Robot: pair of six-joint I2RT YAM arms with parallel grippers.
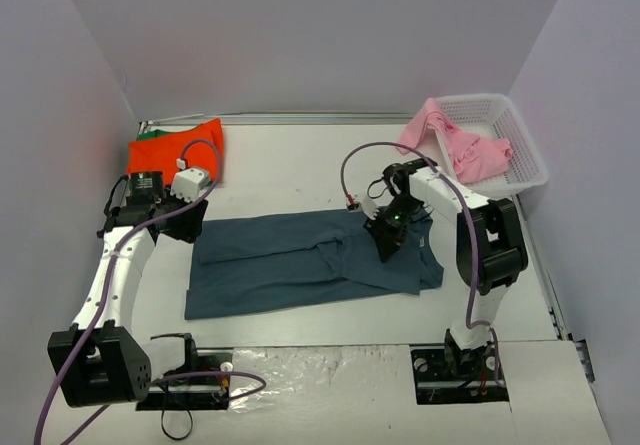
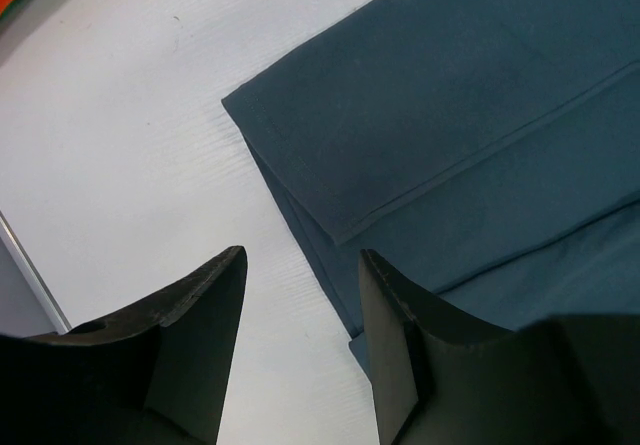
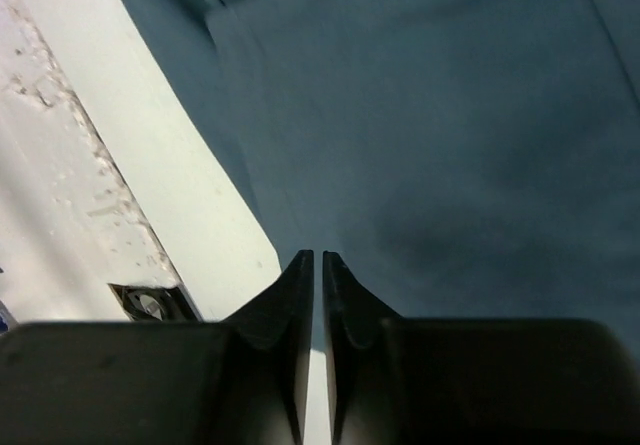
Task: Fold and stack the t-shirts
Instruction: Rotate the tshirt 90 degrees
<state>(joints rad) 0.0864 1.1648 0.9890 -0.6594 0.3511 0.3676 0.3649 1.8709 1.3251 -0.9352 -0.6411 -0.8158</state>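
Dark slate-blue t-shirt (image 1: pixel 290 265) lies flat across the middle of the white table (image 1: pixel 300 155), long axis running left-right, partly folded lengthwise. 1 flap is turned over the body, so a long seam-like edge runs along it. The left end is squared off. The right end is lumpier, w/ a few wrinkles. The left wrist view shows the cloth (image 2: pixel 450 115) matte and smooth, w/ a stitched hem line and at least 2 layers stepped at the corner. The right wrist view shows plain blue fabric (image 3: pixel 450 115) w/ 1 soft crease near the top.

Right gripper (image 1: pixel 388 243) is over the shirt's right part, pointing down at it. In its own cam the fingers (image 3: pixel 312 257) are all but together, only a thin slit between, and no cloth is seen pinched there.

Left gripper (image 1: pixel 186 223) sits at the shirt's far-left corner. Its jaws stand about half apart (image 2: pixel 302 255) w/ nothing between them, 1 finger over bare table and the other over the shirt edge.

Other shirts: the orange-red t-shirt (image 1: pixel 175 150) is at the far-left back of the table, w/ a green t-shirt (image 1: pixel 150 134) peeking out behind it. The pink t-shirt (image 1: pixel 445 135) is draped over the rim of the white lattice basket (image 1: pixel 525 150) at far right.
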